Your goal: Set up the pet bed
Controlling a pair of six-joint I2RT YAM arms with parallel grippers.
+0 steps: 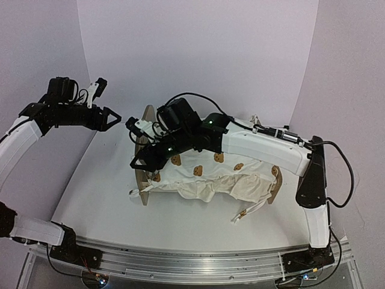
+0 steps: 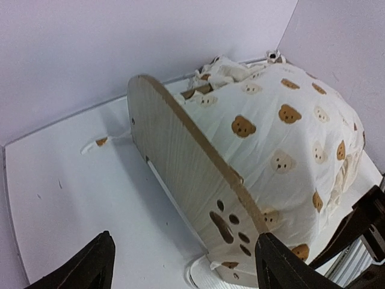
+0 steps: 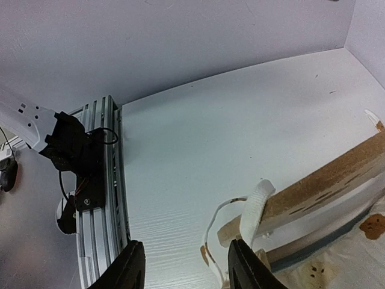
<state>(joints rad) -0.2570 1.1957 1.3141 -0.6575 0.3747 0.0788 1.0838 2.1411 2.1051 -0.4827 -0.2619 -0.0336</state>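
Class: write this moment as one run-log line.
left gripper open, raised, clear of pet bed | right gripper closing, by end board, near tie string | bear-print duvet draped over bed

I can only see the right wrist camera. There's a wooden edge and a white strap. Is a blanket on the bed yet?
Observer: Yes. From the top camera, a bear-print duvet is draped over the pet bed and bunched up along the near side.
Operator: Where's the other arm?
Observer: The left gripper hangs in the air to the left of the bed, open and holding nothing.
Operator: Is there anything fun on the wood?
Observer: The left wrist camera shows that the end board has a paw-print cut-out.
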